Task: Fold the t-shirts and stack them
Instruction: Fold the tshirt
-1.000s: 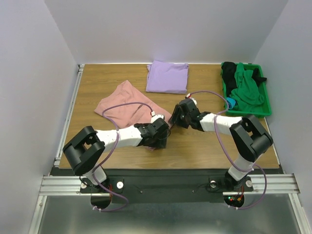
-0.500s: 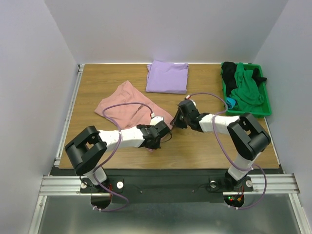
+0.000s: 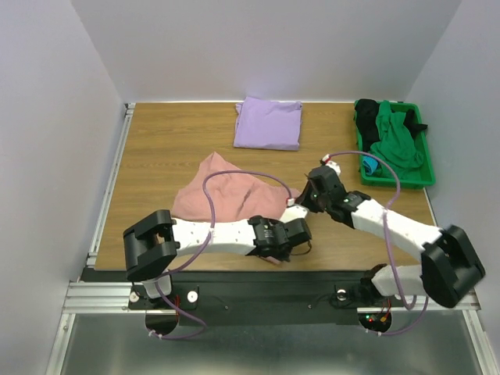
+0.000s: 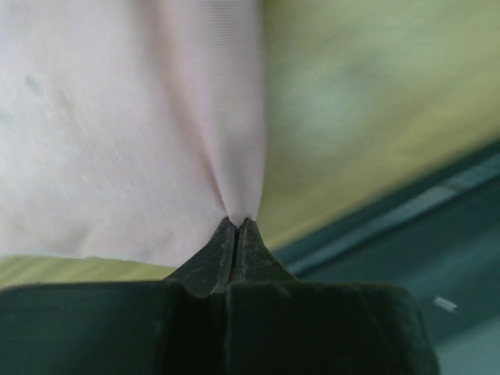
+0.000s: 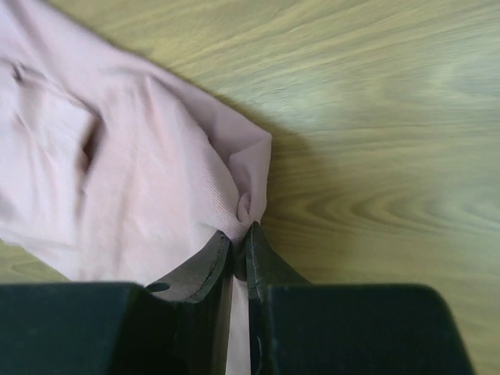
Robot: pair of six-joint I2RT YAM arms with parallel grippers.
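The dusty-pink t-shirt [image 3: 230, 197] lay rumpled on the near middle of the desk [image 3: 172, 133], its cloth bunched toward its right-hand side; the plain lavender t-shirt [image 3: 268, 123] lay folded flat at the far edge of the desk, well apart from the pink one. The left claw [image 4: 237, 225] was pressed together on a thin pinch of the pink cloth, which ran from its tips in a taut ridge; the desk's front edge showed just beside it in the left wrist view. The right claw [image 5: 241, 233] was clamped on a small gathered fold at the shirt's corner, with bare wood to its right; from above, the two claws sat near each other at the shirt's right-hand end, the left one nearer the front. At the far right corner stood a green bin [image 3: 398, 184] holding green and black garments [image 3: 394, 148]; a small blue item [image 3: 369, 164] showed at the bin's near left corner.
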